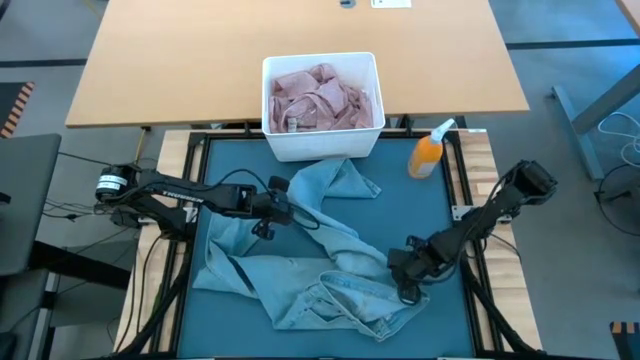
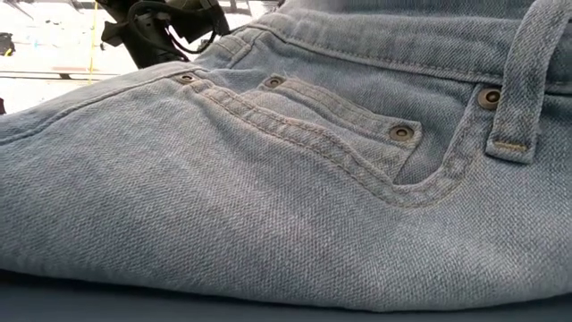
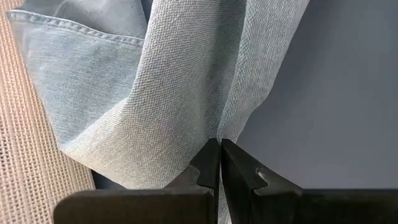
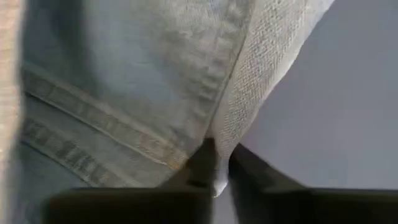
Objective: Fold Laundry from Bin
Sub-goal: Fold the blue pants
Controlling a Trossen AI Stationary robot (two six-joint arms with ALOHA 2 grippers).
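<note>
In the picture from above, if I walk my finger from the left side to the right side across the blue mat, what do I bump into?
Left pincer pinching the crumpled light blue denim jeans → right pincer gripping the jeans' other edge → orange plastic spray bottle, farther back beside the white plastic bin.

- Jeans [image 2: 268, 197]: light blue denim, coarse twill weave, dull metal rivets.
- Bin [image 1: 322, 146]: smooth white plastic.
- Mat [image 1: 420, 205]: matt teal.
- Worktop [image 1: 180, 60]: smooth pale wood.
- Spray bottle [image 1: 428, 155]: glossy orange plastic.
</note>
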